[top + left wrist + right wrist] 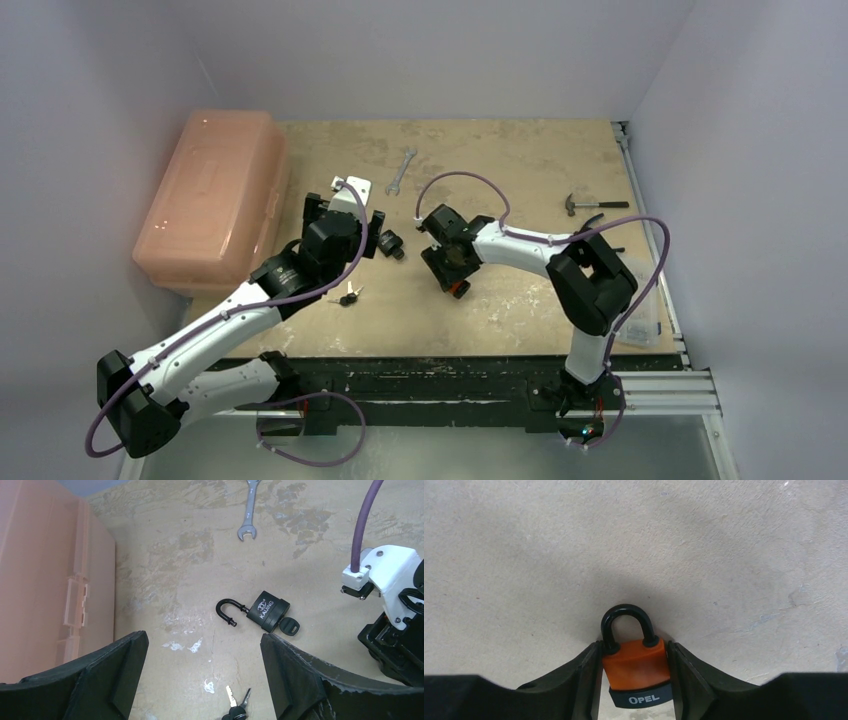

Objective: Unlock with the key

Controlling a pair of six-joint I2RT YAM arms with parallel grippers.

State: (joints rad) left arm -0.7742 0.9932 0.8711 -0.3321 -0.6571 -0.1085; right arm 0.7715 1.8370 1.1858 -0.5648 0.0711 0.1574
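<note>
A black padlock [270,612] lies on the table with its shackle swung open and a black-headed key [289,626] in its keyhole; it also shows in the top view [390,243]. A bunch of three spare keys [237,707] lies nearer, between my left fingers, and shows in the top view [348,296]. My left gripper [202,680] is open and empty, above the table short of the black padlock [345,225]. My right gripper [634,680] is shut on the sides of an orange padlock [636,665] with a closed black shackle, close over the table [452,262].
A salmon plastic box [210,200] stands at the left, its side in the left wrist view [45,580]. A wrench [400,170] lies at the back middle. A hammer [590,205] lies at the right. The right arm's wrist [390,610] is close to the black padlock.
</note>
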